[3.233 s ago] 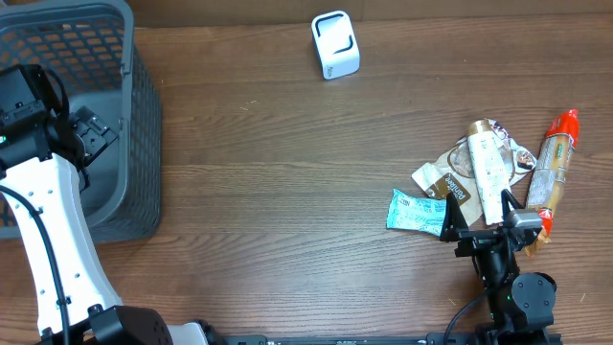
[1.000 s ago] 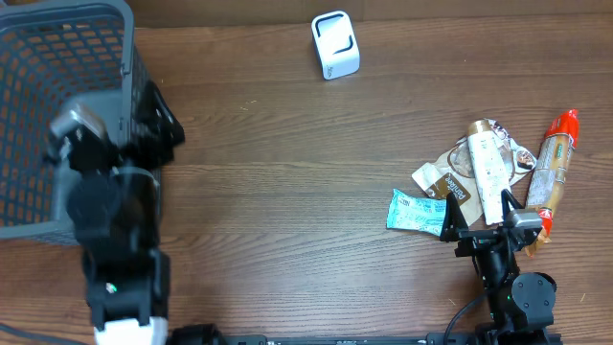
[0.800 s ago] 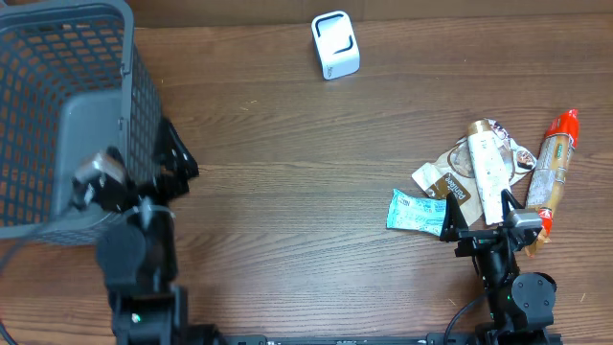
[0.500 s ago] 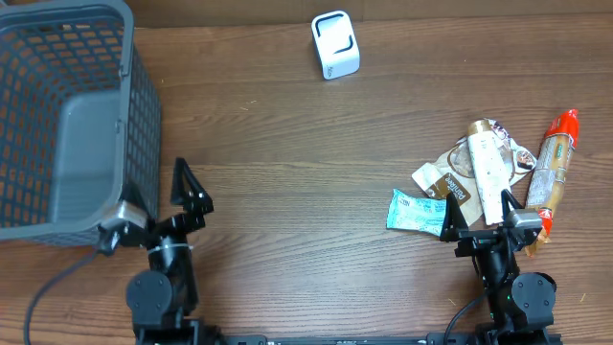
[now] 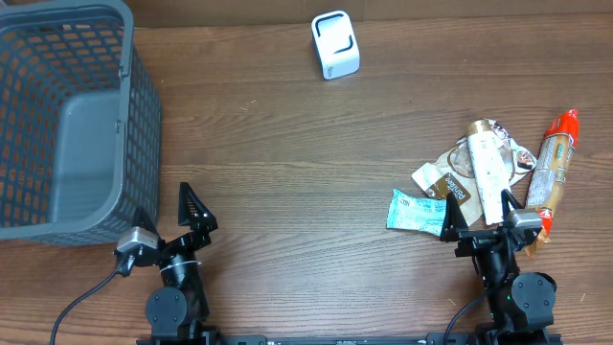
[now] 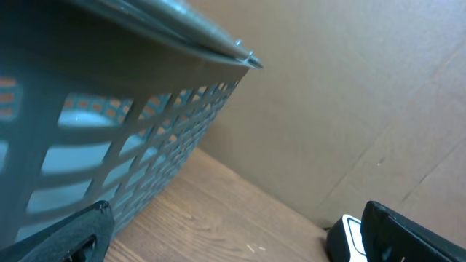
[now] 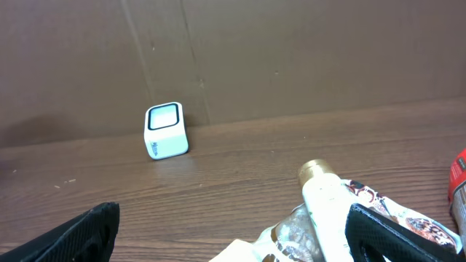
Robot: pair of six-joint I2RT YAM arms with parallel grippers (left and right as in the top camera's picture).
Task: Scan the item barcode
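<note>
The left gripper (image 5: 170,228) and the right gripper (image 5: 479,222) sat low at the near edge, jaws spread wide, holding nothing; the white tube (image 5: 488,171) lay on a heap of snack packets (image 5: 448,184) just ahead of the right gripper; the scanner (image 5: 335,45) stood well apart, by the far edge; the grey basket (image 5: 142,125) stood far left.

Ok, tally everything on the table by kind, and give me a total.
Grey basket: 1
White scanner: 1
White tube: 1
Blue packet: 1
Red-ended roll: 1
Brown pouch: 1, though the pile may hide more
Total: 6
</note>
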